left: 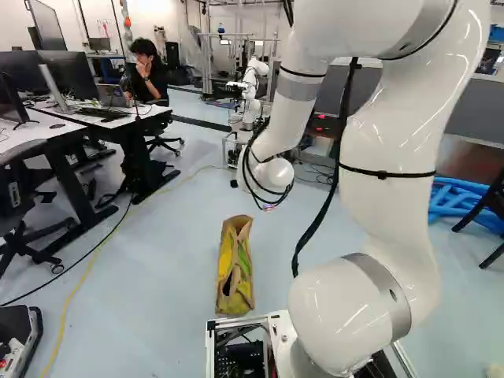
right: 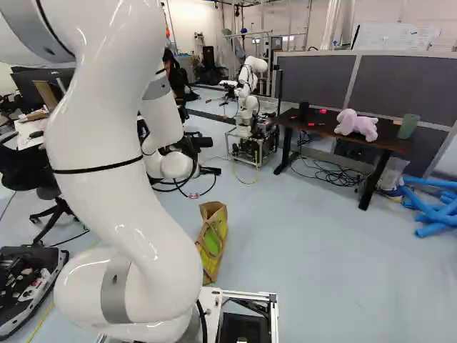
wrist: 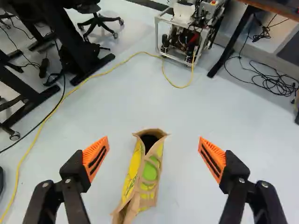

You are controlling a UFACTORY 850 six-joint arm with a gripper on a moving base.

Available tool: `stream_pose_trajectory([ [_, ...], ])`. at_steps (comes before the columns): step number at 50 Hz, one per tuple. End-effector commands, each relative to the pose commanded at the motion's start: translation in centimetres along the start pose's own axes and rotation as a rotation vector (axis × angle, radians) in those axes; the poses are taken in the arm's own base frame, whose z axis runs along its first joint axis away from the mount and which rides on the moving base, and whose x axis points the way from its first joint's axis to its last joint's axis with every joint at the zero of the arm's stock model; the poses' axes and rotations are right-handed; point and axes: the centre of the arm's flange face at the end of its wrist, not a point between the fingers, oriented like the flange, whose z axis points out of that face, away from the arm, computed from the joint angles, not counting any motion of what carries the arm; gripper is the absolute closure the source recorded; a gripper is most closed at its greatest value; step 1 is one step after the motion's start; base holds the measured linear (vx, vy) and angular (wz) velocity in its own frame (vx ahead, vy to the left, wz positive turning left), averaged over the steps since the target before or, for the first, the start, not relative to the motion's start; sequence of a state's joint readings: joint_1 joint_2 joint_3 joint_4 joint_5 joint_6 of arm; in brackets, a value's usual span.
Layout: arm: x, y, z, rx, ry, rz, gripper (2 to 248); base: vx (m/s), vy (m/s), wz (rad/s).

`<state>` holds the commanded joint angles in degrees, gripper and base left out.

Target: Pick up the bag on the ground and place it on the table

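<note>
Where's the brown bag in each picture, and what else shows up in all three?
Left base view: the bag is below the middle, left of the arm.
Right base view: below the middle, right of the arm.
Wrist view: seen between the fingers of the open gripper, not gripped.
In all three: the yellow cable.

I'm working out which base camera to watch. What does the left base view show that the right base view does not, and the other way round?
Only the left base view: a keyboard on the white desk, and black furniture legs at its right edge.
Only the right base view: the pink stuffed animal on the dark table.
Both: the bag on the floor, the blue tubes and another robot.
</note>
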<state>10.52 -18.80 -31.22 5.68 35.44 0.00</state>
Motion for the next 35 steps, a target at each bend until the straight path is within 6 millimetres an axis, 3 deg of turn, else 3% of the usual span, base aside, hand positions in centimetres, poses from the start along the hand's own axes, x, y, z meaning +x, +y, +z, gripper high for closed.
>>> stream_pose_trajectory([
  [35,-1.7,-1.3,6.1,-0.054,-0.185,0.084,3,0.000,0.000,0.000],
])
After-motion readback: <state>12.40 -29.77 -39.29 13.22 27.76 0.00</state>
